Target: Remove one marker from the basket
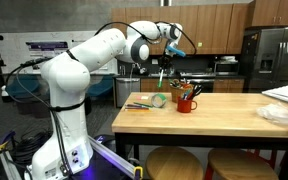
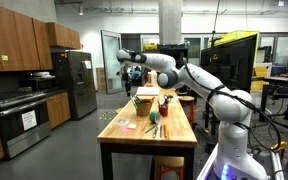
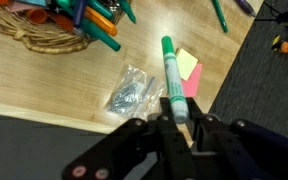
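My gripper [image 3: 180,126] is shut on a slim green marker [image 3: 171,72] and holds it by one end, high above the wooden table. In an exterior view the gripper [image 1: 163,66] hangs above and to the left of the brown wicker basket [image 1: 187,102], which has several markers sticking out of its top. In the wrist view the basket [image 3: 44,38] is at the top left, with a woven-looking rim and orange and green markers in it. The gripper [image 2: 136,74] and the basket [image 2: 142,106] are small in an exterior view.
A crumpled clear plastic bag [image 3: 134,88] and pink and yellow sticky notes [image 3: 190,70] lie on the table [image 3: 44,85] below the marker. A pale green round object [image 1: 159,100] sits left of the basket. Loose pens [image 1: 138,104] lie nearby. Papers [image 1: 284,96] lie at the far end.
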Action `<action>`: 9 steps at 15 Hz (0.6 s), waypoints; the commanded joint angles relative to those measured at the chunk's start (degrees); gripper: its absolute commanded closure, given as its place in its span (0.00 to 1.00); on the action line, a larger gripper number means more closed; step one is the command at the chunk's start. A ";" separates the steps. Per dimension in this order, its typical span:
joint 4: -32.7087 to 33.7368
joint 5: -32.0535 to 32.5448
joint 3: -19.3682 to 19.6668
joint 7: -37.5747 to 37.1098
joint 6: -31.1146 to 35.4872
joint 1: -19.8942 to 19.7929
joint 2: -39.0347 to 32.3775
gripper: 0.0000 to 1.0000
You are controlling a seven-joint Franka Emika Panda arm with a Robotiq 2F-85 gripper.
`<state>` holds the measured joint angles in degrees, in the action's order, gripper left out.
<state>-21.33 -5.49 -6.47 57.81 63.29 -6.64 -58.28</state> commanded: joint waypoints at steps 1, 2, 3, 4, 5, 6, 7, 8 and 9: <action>0.66 0.80 0.79 -0.52 1.46 0.18 -1.15 0.95; 0.69 0.97 0.95 -0.55 1.77 0.20 -1.46 0.95; 0.71 1.14 1.07 -0.61 2.13 0.22 -1.77 0.95; 0.72 1.59 1.37 -0.65 2.64 0.32 -2.03 0.95; 0.69 2.02 1.64 -0.67 3.10 0.40 -2.27 0.95; 0.72 2.46 1.96 -0.72 3.37 0.44 -2.51 0.95; 0.66 3.03 2.31 -0.68 3.60 0.50 -2.70 0.95; 0.65 3.58 2.59 -0.60 3.76 0.54 -2.94 0.95; 2.23 4.08 2.90 -0.61 3.08 0.64 -4.07 0.95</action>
<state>-21.35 -3.03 -4.92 57.52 66.36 -6.59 -60.82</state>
